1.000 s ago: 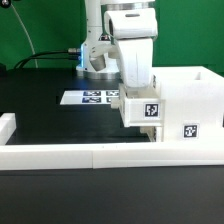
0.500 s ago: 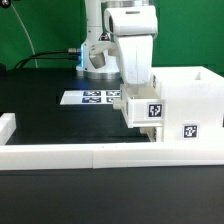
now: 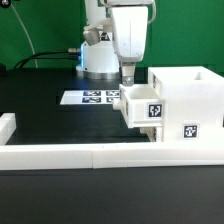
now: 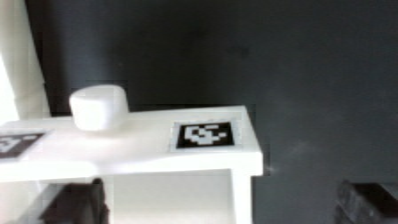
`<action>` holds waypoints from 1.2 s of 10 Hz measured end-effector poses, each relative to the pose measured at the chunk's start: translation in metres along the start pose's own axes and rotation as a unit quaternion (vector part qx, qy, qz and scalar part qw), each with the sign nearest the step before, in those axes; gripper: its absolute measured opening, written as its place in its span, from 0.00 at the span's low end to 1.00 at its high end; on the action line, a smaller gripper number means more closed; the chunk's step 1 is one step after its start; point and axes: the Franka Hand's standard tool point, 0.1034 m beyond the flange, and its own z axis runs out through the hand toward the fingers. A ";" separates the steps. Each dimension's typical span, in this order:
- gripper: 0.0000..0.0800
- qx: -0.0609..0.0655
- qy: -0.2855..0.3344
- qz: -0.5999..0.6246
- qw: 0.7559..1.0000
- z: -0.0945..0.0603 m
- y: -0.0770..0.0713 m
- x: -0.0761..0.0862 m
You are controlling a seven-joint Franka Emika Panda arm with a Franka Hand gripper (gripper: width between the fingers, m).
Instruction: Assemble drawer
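On the black counter [image 3: 50, 125] sits a white drawer housing [image 3: 185, 105], an open-topped box toward the exterior view's right, carrying a marker tag on its front face. A smaller white drawer box [image 3: 143, 105] with its own tag is pushed partway into the housing from the exterior view's left, its outer end projecting clear of the housing's side. The arm hangs above this projecting end, and the claw [image 3: 128, 75] hovers just over the drawer box's top edge without holding anything; in the wrist view its two dark fingertips [image 4: 71, 203] stand well apart on either side of the white part, so the claw is spread wide and empty. That view also shows the drawer box [image 4: 160, 150] from above, with a tag on its outer end face and a short white cylindrical knob [image 4: 98, 106] sticking out sideways from it beside the tag. Behind the arm, the marker board [image 3: 90, 97] lies flat on the counter. A low white rail [image 3: 70, 153] runs along the counter's near edge.
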 end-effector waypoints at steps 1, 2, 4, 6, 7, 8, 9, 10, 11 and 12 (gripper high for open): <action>0.81 -0.001 -0.002 0.003 1.000 -0.002 0.001 -0.007; 0.81 -0.001 -0.003 0.000 1.000 -0.003 0.002 -0.015; 0.81 0.001 -0.002 0.003 1.000 -0.001 0.001 -0.024; 0.81 0.002 -0.002 0.003 1.000 0.000 0.000 -0.025; 0.81 0.006 0.013 -0.014 1.000 0.006 -0.002 -0.031; 0.81 0.010 0.035 -0.011 0.999 0.013 -0.002 -0.035; 0.81 0.013 0.044 -0.012 0.999 0.019 -0.003 -0.033; 0.81 0.016 0.069 -0.032 0.997 0.027 -0.004 -0.036; 0.81 0.017 0.079 -0.024 0.996 0.031 -0.004 -0.039; 0.81 0.020 0.080 -0.021 0.996 0.032 -0.004 -0.030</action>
